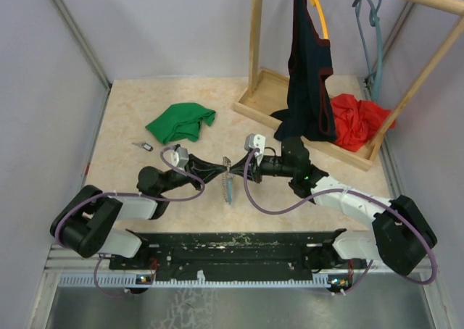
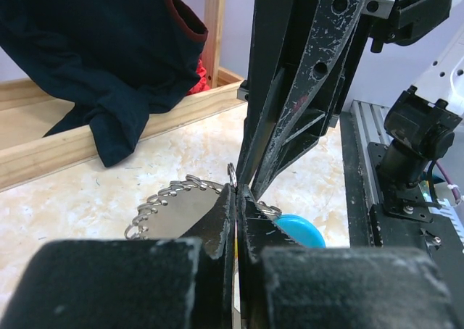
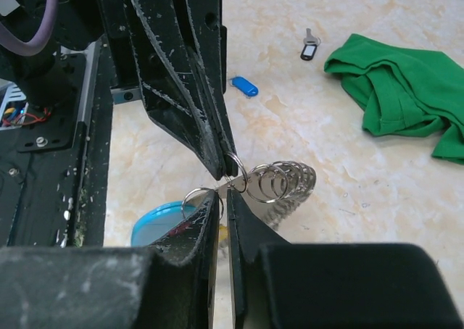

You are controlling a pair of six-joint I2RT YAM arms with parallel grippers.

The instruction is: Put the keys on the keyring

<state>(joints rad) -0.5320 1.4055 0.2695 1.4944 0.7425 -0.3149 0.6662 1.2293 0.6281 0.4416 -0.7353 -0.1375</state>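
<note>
Left tool [image 2: 237, 198] has its two black fingers pressed flat together. We see it pinching a wire ring of the keyring [image 3: 279, 180], a loop of silvery metal rings with a light blue plastic part [image 3: 156, 224]. The right tool [image 3: 224, 198] faces it tip to tip over the middle of the pale marbled worktop [image 1: 130, 111]. Its fingers stand only a slit apart around a thin silvery strip that leads to the rings. We cannot tell whether that strip is a key blade or part of the loop, nor whether the right tool truly clamps it.

The keyring is up off the worktop between the two tools. Its coil of rings runs around a flat grey part, and the light blue part is on the side toward the arm bases.

Two keys lie loose on the worktop, well apart from the tools: a tiny blue-headed key [image 3: 244, 86] and, farther out, a tiny black-headed key [image 3: 308, 50] near the crumpled green cloth [image 1: 181, 121]. At the far right stands a wooden rack [image 1: 255, 53] with a dark garment [image 1: 308, 75] hanging from it and a red cloth [image 1: 355, 119] bunched on its base.
</note>
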